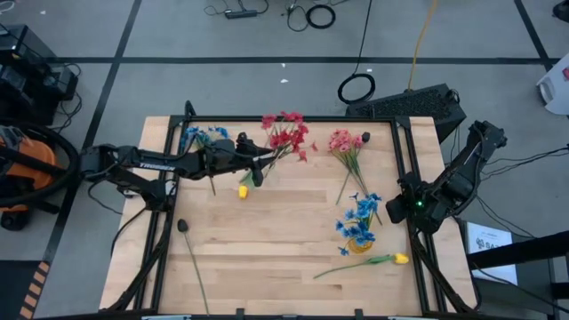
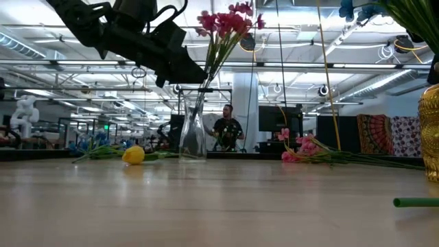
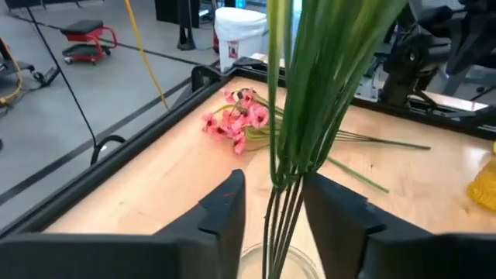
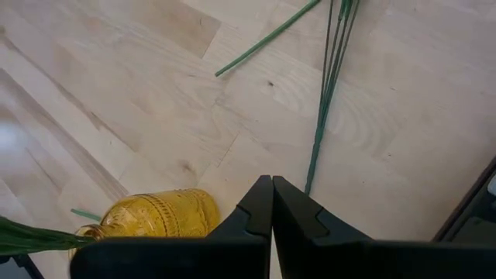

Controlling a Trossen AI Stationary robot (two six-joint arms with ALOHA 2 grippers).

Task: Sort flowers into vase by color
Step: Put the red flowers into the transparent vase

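Observation:
The red flowers point(image 1: 286, 133) stand in a clear glass vase point(image 2: 193, 134) at the far middle of the table, stems point(image 3: 283, 155) down in its mouth, leaning on the rim. My left gripper point(image 3: 273, 177) is open, a finger on either side of those stems just above the rim. Blue flowers point(image 1: 200, 135) lie far left. Pink flowers point(image 1: 345, 142) lie far right. More blue flowers point(image 1: 360, 218) stand in a yellow vase point(image 4: 155, 213). My right gripper point(image 4: 272, 194) hangs shut above the table beside that vase.
A loose yellow bud point(image 1: 242, 191) lies near the clear vase. A yellow flower on a green stem point(image 1: 373, 260) lies near right. A dark bud point(image 1: 182, 226) on a long stem lies near left. Bare wood shows in the table's middle point(image 1: 284, 222).

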